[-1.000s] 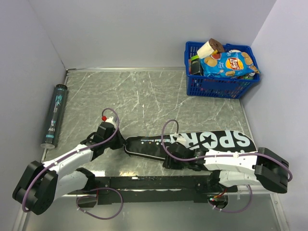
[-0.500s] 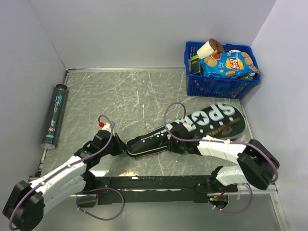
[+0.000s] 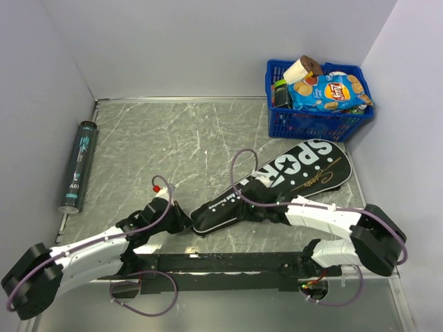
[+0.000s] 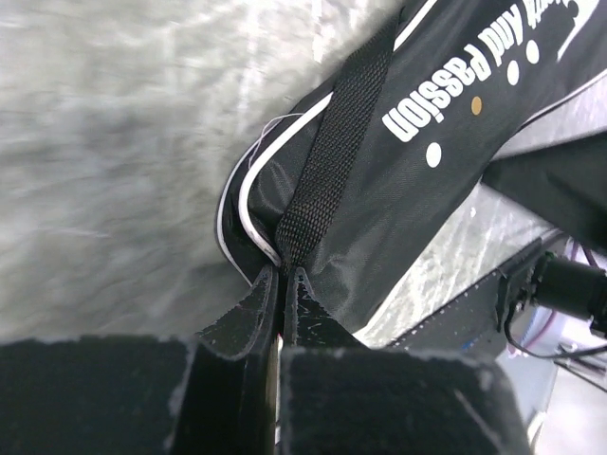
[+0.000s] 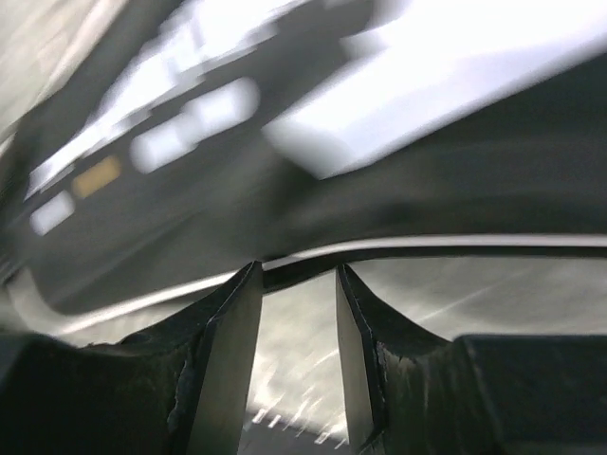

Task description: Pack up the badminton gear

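Shows the black "SPORT" racket cover lying diagonally on the desk, wide head toward the blue basket of snack packets, narrow end near the arms. Shows the left gripper pressed together on the cover's webbing strap at that narrow end. Shows the right gripper spread, fingertips at the cover's white-piped near edge. Places the black tube along the desk's left edge, well apart.
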